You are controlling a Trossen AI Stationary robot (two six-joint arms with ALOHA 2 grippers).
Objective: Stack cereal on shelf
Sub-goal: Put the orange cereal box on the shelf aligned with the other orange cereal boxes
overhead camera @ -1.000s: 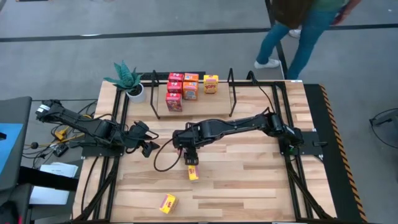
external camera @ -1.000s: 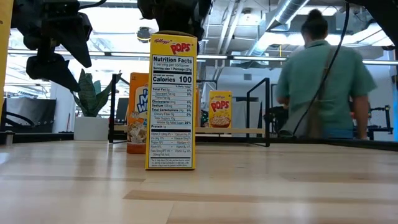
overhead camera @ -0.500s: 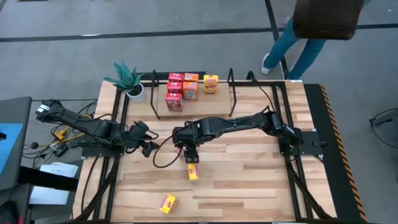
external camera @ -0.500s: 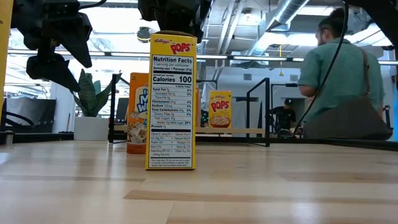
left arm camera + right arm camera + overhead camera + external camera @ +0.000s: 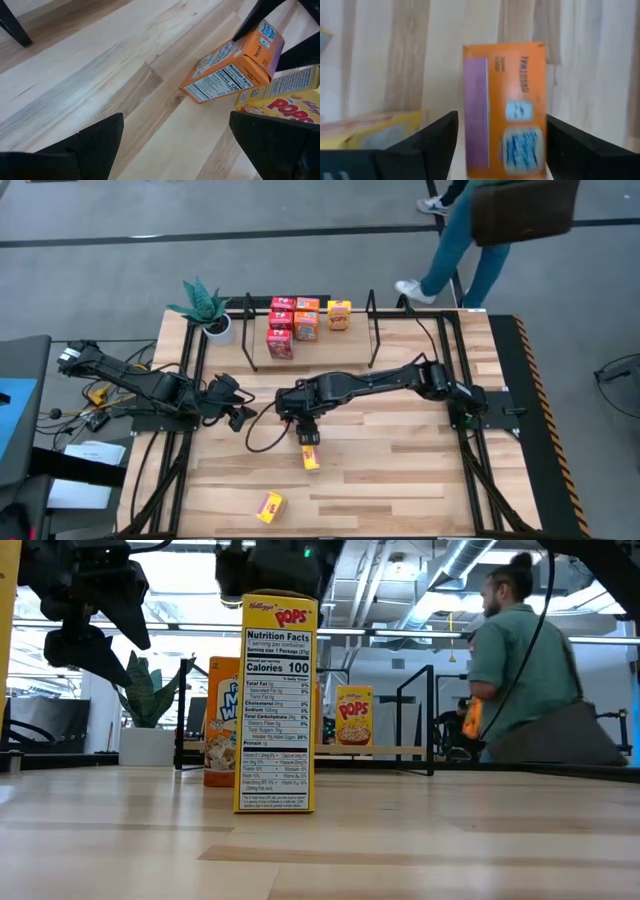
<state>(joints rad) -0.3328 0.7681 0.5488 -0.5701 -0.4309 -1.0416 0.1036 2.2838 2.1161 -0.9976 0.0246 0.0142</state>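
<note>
Your right gripper (image 5: 308, 432) is hanging over the orange box (image 5: 505, 107), fingers spread on both sides of it, not pinching. You are seeing a yellow box (image 5: 311, 458) standing just beside it, nearer the front. Another yellow box (image 5: 269, 506) is standing near the front edge. Your left gripper (image 5: 243, 416) is waiting wide open at the left. Six boxes (image 5: 295, 320) are sitting on the shelf (image 5: 372, 330) at the back.

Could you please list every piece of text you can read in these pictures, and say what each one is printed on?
"Kellogg's POPS", "Nutrition Facts", "Calories 100": side of the standing yellow box.
"POPS": yellow box on the shelf.
"Nutrition Facts": orange box standing on the table.
The finer print and the other boxes are too small or blurred.
</note>
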